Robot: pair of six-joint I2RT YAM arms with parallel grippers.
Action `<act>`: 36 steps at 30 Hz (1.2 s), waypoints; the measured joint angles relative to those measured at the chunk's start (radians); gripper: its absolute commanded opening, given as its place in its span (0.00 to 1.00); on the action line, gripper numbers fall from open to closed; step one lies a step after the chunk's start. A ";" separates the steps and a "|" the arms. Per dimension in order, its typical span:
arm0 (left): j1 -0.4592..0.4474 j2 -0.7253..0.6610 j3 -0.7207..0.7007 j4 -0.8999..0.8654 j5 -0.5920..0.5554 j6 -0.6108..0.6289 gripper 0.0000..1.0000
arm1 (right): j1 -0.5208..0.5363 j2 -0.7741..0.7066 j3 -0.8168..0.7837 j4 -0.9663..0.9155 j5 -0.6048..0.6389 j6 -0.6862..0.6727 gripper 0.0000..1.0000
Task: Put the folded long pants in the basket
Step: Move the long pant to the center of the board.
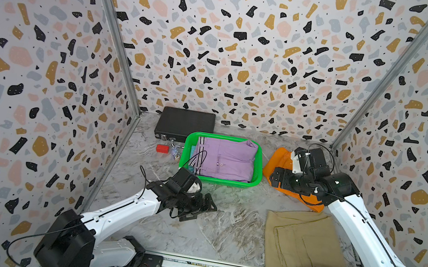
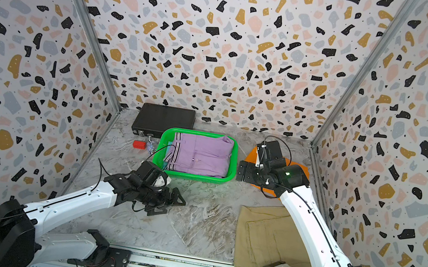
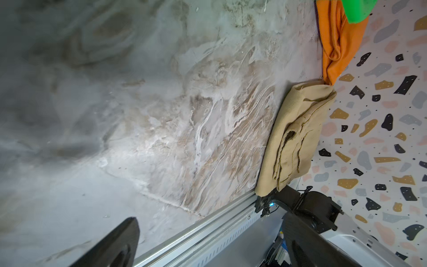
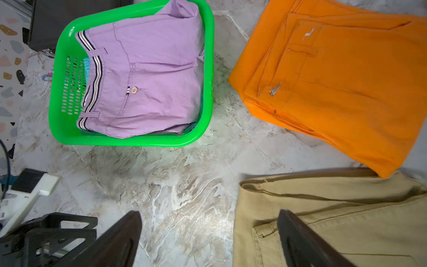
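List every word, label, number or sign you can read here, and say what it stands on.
There are none to read.
The lilac pants carry only a small striped tab by the button, no letters.
The black box and the red block show no legible marking.

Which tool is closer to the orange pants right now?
Right. The right tool hangs open above the orange pants' edge nearest the basket. The left tool is open too, low over the table before the basket's near corner, well away from them.
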 measured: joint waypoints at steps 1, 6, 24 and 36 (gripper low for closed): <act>-0.015 0.026 0.002 0.040 -0.002 -0.016 1.00 | 0.000 -0.006 0.006 -0.010 0.007 0.003 1.00; -0.141 0.241 0.043 0.215 -0.014 -0.079 1.00 | -0.001 -0.026 0.038 -0.052 0.031 0.013 1.00; -0.468 0.804 0.538 0.399 -0.006 -0.199 0.99 | -0.002 -0.119 -0.007 -0.093 0.093 -0.027 1.00; -0.518 0.993 0.698 0.444 0.072 -0.267 0.06 | -0.002 -0.177 -0.032 -0.093 0.097 -0.049 1.00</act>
